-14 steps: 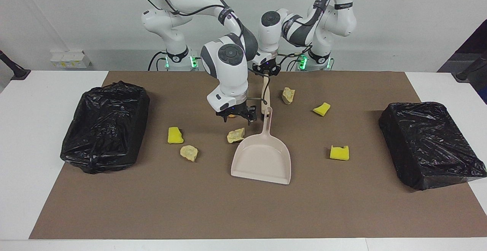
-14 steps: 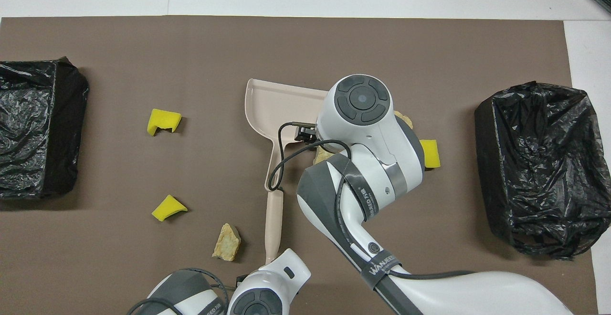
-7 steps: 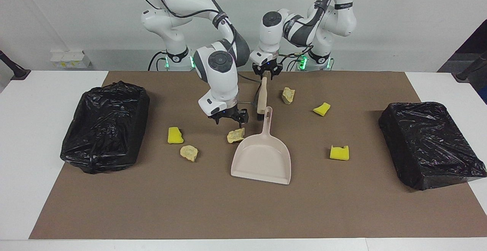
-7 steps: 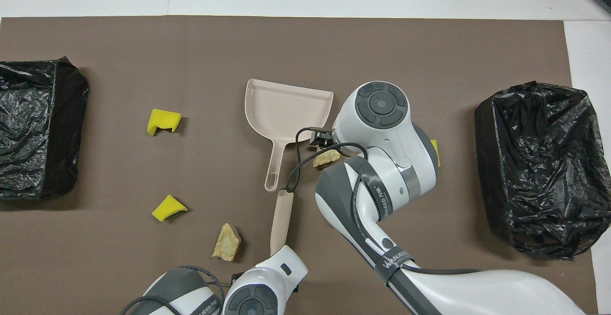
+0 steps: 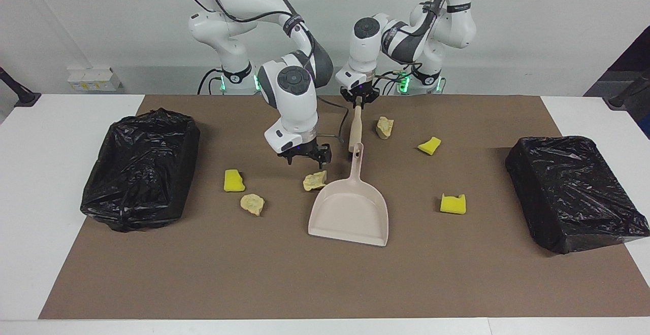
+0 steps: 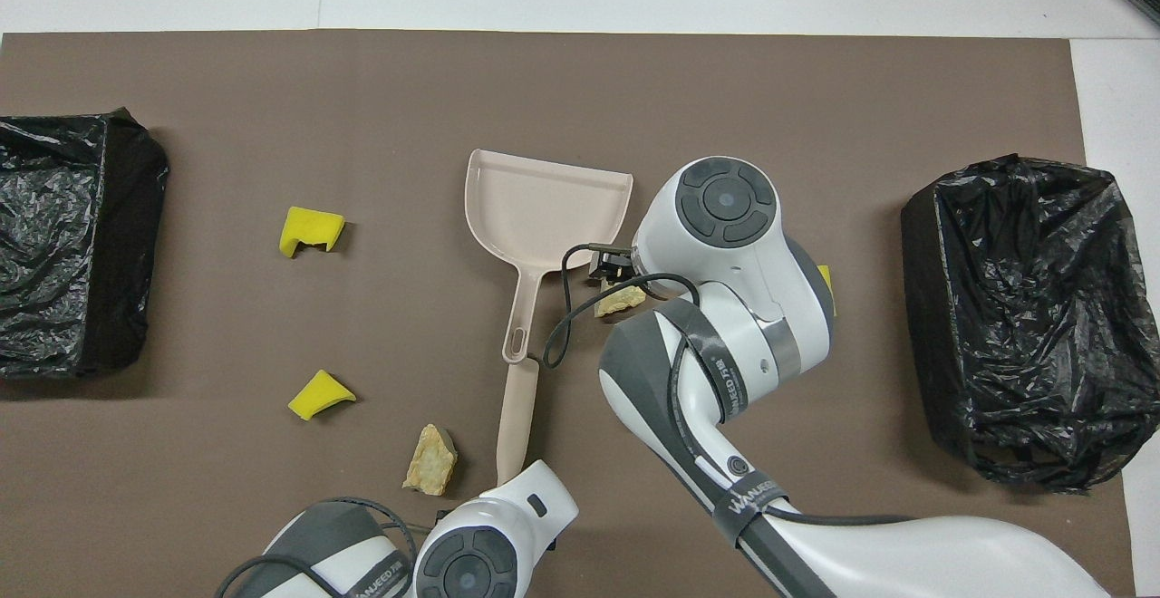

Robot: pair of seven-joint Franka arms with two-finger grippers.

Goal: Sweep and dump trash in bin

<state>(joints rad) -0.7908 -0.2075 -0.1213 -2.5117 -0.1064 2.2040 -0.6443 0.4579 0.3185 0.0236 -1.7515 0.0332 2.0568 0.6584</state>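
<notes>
Compared with a second ago, I see the right gripper [image 5: 303, 156] has drawn back from the dustpan [image 5: 350, 212] handle and now hangs above the beige foam chunk [image 5: 315, 180] beside the pan, its fingers spread wide and holding nothing. The left gripper [image 5: 358, 96] has barely moved and holds the brush [image 5: 354, 129] so its lower end now sits at the tip of the dustpan handle. That gripper is clamped tight on the top of the brush handle, the arm bent down from its base. The brush's long axis runs away from the robots, nearly in line with the dustpan handle, its held end toward the robots. The trash lies scattered on the brown mat [image 5: 284, 279]: yellow sponge pieces [image 5: 234, 180] and tan chunks [image 5: 384, 127] on either side of the pan, between the two black-lined bins [image 5: 139, 170].
</notes>
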